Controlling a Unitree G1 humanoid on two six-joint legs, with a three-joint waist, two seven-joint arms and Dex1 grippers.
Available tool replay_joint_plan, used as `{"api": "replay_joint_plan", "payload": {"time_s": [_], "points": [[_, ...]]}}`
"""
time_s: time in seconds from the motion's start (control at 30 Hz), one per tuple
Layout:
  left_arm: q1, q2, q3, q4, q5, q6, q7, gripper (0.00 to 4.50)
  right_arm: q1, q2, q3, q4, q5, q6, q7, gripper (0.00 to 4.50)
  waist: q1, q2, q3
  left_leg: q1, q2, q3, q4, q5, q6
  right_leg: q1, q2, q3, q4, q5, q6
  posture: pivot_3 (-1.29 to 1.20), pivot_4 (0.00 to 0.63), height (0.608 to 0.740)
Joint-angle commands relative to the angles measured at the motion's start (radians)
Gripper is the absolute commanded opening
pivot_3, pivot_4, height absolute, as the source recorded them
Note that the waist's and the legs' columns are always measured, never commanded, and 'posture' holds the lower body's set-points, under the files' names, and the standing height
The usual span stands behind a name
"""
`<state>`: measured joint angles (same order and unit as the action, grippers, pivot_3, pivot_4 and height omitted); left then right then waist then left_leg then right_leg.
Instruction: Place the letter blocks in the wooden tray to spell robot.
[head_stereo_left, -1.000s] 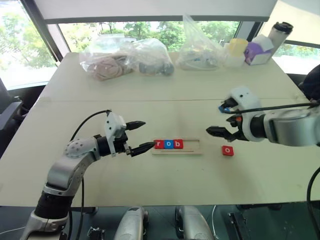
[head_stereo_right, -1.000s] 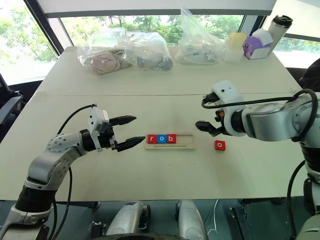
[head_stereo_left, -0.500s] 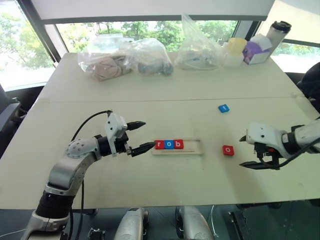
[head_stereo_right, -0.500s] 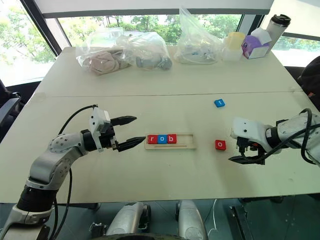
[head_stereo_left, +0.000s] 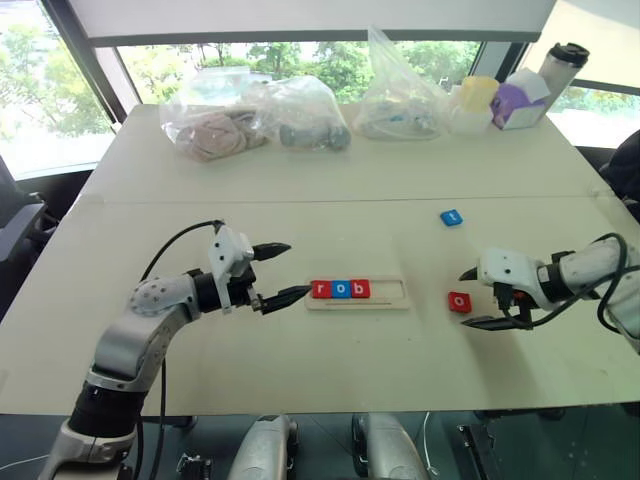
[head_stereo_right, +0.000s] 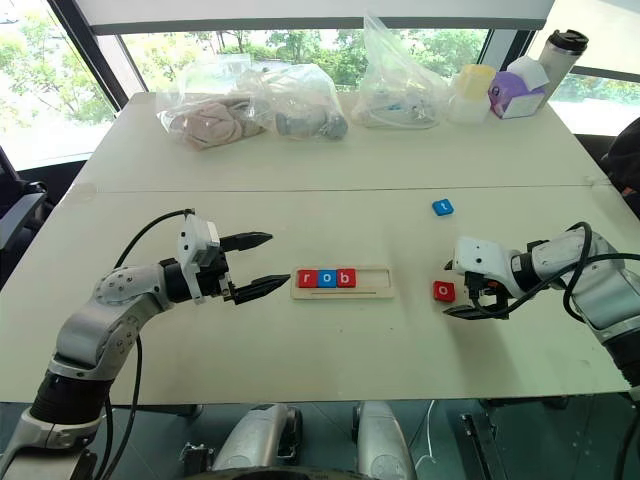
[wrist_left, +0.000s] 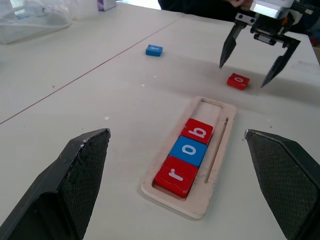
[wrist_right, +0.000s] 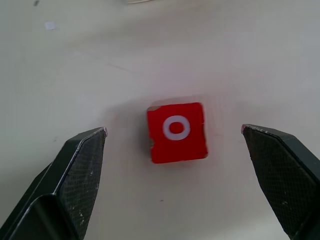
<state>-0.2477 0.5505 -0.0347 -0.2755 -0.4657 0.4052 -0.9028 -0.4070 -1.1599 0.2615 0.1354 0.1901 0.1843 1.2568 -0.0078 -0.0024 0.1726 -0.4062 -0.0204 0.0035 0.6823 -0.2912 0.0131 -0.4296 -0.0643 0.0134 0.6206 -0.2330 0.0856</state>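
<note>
Inside the long pale-wood tray (head_stereo_left: 358, 300) you have red r, blue o, red b tiles (head_stereo_left: 340, 289); right of it lies the red o tile (head_stereo_left: 459, 301), your right gripper (head_stereo_left: 474, 298) spread beside it, left gripper (head_stereo_left: 283, 271) spread left of the tray.

From my station, the blue tile (head_stereo_left: 451, 217) lying alone on the bench (head_stereo_left: 330, 180) shows a white letter too small to read. The contents of the clear bags (head_stereo_left: 255, 115) are indistinct, and my right arm (head_stereo_left: 600, 275) runs off the frame edge.
</note>
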Motion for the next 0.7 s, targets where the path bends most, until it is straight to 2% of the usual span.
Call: {"api": "replay_joint_plan", "payload": {"time_s": [0.03, 0.37, 0.5, 0.6, 0.7], "points": [[0.001, 0.008, 0.019, -0.036, -0.009, -0.01, 0.002, 4.5, -0.026, 0.018, -0.039, 0.024, -0.028, 0.0, 0.011, 4.45, -0.001, 0.0, 0.0, 0.0, 0.0, 0.0, 0.0, 0.0, 0.0, 0.0, 0.0, 0.0, 0.0, 0.0, 0.0, 0.0, 0.15, 0.74], [0.008, 0.015, 0.023, -0.042, -0.009, -0.01, 0.003, 4.5, -0.061, 0.084, -0.025, 0.107, -0.098, 0.0, 0.018, 4.45, -0.004, 0.0, 0.0, 0.0, 0.0, 0.0, 0.0, 0.0, 0.0, 0.0, 0.0, 0.0, 0.0, 0.001, -0.001, 0.0, 0.15, 0.74], [0.014, 0.02, 0.029, -0.05, -0.011, -0.007, 0.004, 4.5, -0.068, 0.095, -0.016, 0.124, -0.118, -0.004, 0.041, 2.65, -0.004, 0.0, 0.0, 0.001, 0.0, 0.0, 0.0, 0.0, -0.001, 0.0, 0.0, 0.0, 0.0, 0.001, -0.002, 0.0, 0.15, 0.74], [0.017, 0.025, 0.032, -0.054, -0.012, -0.007, 0.005, 4.5, -0.065, 0.096, -0.016, 0.108, -0.125, 0.006, 0.057, 1.12, -0.003, 0.0, 0.0, 0.001, 0.0, 0.0, 0.0, 0.001, -0.001, 0.001, 0.0, 0.0, 0.0, 0.001, -0.002, 0.0, 0.15, 0.74], [0.022, 0.029, 0.036, -0.059, -0.014, -0.005, 0.006, 4.5, -0.063, 0.091, -0.025, 0.058, -0.121, 0.027, 0.064, 1.12, -0.003, 0.0, 0.0, 0.001, 0.0, 0.0, 0.0, 0.001, -0.001, 0.001, 0.0, 0.0, 0.001, 0.001, -0.002, 0.0, 0.15, 0.74]]}}
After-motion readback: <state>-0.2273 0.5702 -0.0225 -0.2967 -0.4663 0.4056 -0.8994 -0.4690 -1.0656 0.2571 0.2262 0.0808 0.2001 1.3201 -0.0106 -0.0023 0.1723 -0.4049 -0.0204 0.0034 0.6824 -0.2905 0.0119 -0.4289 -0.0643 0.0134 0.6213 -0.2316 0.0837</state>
